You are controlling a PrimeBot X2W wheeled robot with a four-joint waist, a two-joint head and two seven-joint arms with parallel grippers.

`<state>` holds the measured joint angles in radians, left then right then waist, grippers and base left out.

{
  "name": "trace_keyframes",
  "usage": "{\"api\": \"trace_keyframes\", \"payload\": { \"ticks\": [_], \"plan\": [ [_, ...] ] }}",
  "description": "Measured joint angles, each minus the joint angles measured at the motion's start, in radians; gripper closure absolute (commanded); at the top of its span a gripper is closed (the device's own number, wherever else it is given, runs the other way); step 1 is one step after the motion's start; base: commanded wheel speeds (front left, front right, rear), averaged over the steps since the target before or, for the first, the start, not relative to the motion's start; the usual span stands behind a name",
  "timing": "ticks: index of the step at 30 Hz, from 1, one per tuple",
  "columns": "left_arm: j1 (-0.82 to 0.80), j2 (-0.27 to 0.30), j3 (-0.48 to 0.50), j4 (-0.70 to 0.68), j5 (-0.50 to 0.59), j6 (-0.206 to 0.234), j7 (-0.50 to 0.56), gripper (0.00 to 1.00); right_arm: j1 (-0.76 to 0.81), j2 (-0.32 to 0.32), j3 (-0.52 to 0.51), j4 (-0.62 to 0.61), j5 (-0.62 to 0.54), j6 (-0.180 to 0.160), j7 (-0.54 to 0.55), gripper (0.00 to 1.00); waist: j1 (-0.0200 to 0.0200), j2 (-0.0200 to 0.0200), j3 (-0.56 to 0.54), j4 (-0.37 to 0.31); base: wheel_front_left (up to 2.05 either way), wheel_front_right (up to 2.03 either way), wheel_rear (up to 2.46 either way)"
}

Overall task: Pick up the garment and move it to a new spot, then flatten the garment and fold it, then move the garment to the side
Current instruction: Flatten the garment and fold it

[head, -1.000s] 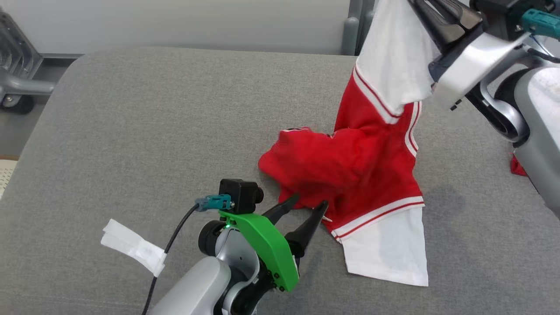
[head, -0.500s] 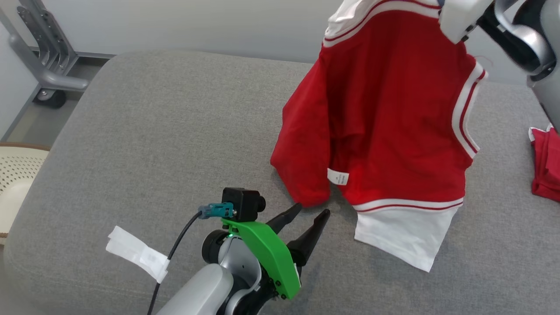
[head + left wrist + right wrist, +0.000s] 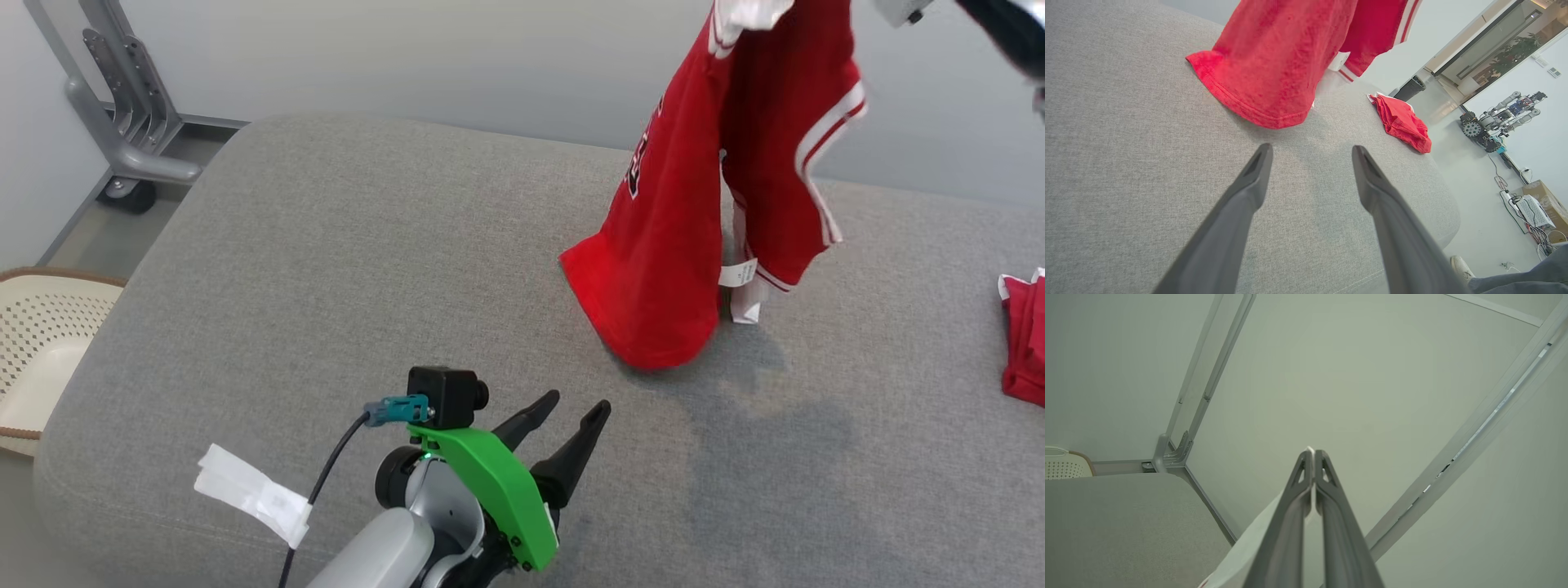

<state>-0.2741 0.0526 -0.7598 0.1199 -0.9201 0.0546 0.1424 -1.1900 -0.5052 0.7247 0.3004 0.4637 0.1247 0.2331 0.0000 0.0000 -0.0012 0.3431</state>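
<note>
**The garment hangs from the right tool: the pick-up-and-move step is in hand.**

The red garment [image 3: 678,245], with white trim, hangs down over the far right part of the grey surface [image 3: 326,269]. Its lowest hem is at the surface or just above it; I cannot tell which. The right tool [image 3: 1312,451] is closed, and a thin edge of white cloth shows between its tips, so it grips the garment by a white part. The left tool [image 3: 580,400] stands open and empty, low over the surface, near the hanging hem but apart from it. Another red cloth [image 3: 1024,335] lies at the right edge of the surface. I judge the next move is to carry the garment to a free place and lay it down without bunching. The left tool could probably take the hem to spread it flat.
</note>
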Motion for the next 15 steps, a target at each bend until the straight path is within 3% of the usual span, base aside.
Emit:
{"api": "trace_keyframes", "payload": {
  "ticks": [7, 13, 15],
  "plan": [
    [0.032, 0.003, 0.018, 0.002, -0.001, 0.011, -0.012, 0.00, 0.203, 0.016, 0.089, -0.065, 0.103, 0.000, -0.024, 1.00, 0.0000, 0.0000, -0.009, -0.017, 0.00, 0.00, 0.00],
    [0.059, 0.040, 0.045, 0.001, -0.001, 0.026, -0.020, 0.00, 0.303, -0.023, 0.013, -0.097, 0.151, 0.003, -0.066, 1.00, 0.0000, 0.0000, -0.009, -0.059, 0.00, 0.00, 0.00],
    [0.073, 0.052, 0.047, -0.001, -0.001, 0.030, -0.020, 0.00, 0.343, -0.056, -0.014, -0.096, 0.162, -0.019, -0.067, 1.00, 0.0000, 0.0000, -0.008, -0.078, 0.00, 0.00, 0.00]
  ]
}}
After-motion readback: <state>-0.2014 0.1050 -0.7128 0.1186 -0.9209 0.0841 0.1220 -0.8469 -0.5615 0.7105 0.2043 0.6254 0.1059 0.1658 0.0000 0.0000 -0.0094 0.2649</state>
